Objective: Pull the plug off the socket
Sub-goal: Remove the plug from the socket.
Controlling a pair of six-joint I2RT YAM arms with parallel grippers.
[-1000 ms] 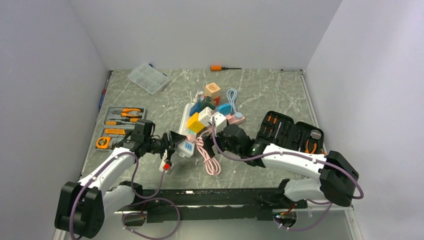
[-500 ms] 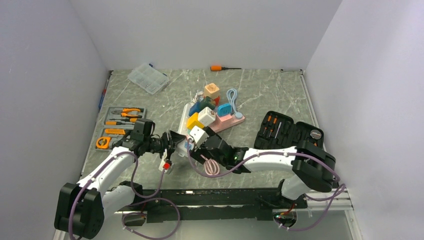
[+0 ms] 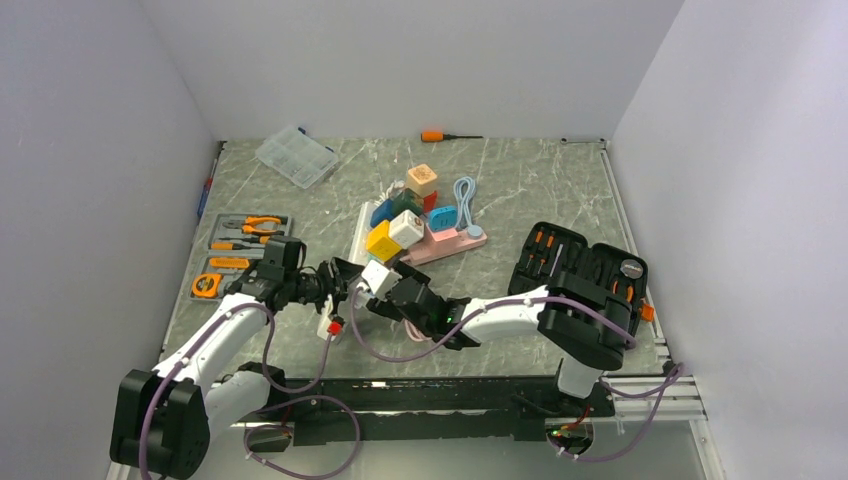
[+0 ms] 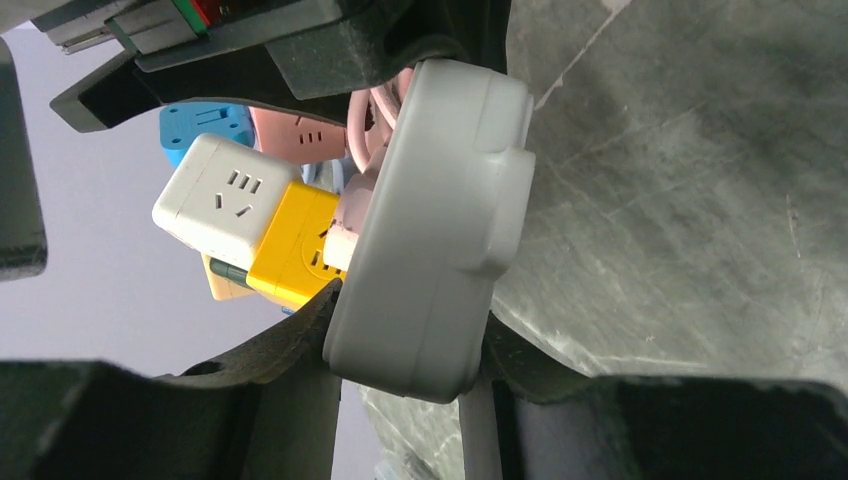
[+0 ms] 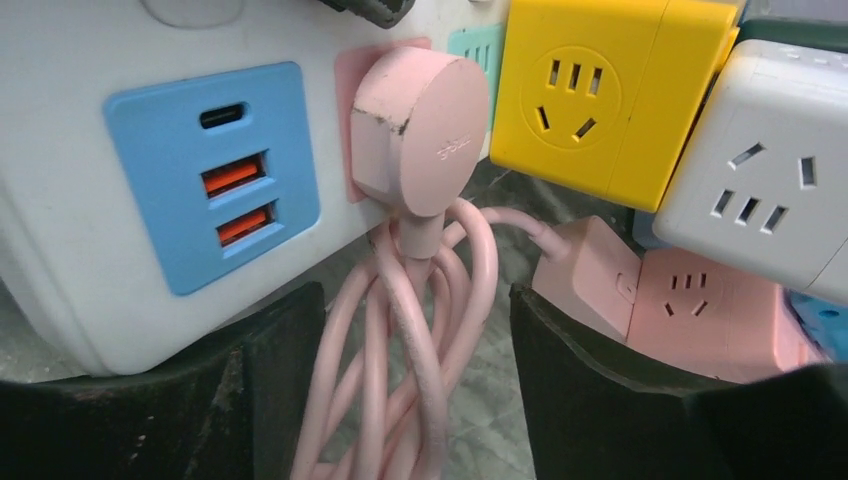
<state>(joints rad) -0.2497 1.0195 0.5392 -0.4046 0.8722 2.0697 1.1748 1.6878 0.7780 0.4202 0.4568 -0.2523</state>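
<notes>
The grey-green marbled table (image 3: 540,190) carries a cluster of sockets and adaptors at its middle, and both arms reach into the near end of that cluster. The long white plastic power strip (image 4: 440,230) is the piece that matters. The left jaws are clamped across its near end, one finger on each side of the rounded casing, most likely to pin the strip so it cannot follow when the plug is tugged. Plugged into the strip further along are a yellow cube adaptor (image 5: 590,90) and a white cube adaptor (image 5: 760,170), with a pink socket block (image 5: 690,300) lying just beyond them. These crowd the right side of the target and leave little room there. On the strip's face, just right of a blue USB panel (image 5: 215,170), the round pink plug (image 5: 415,130) sits fully seated in its pink socket. The right jaws are spread wide and hold nothing. They face the plug from just below, one finger on either side of the looped pink cable (image 5: 400,330) that hangs from it, so that moving up and closing would catch the plug body and not the cord. Pulling by the cord would strain it.
</notes>
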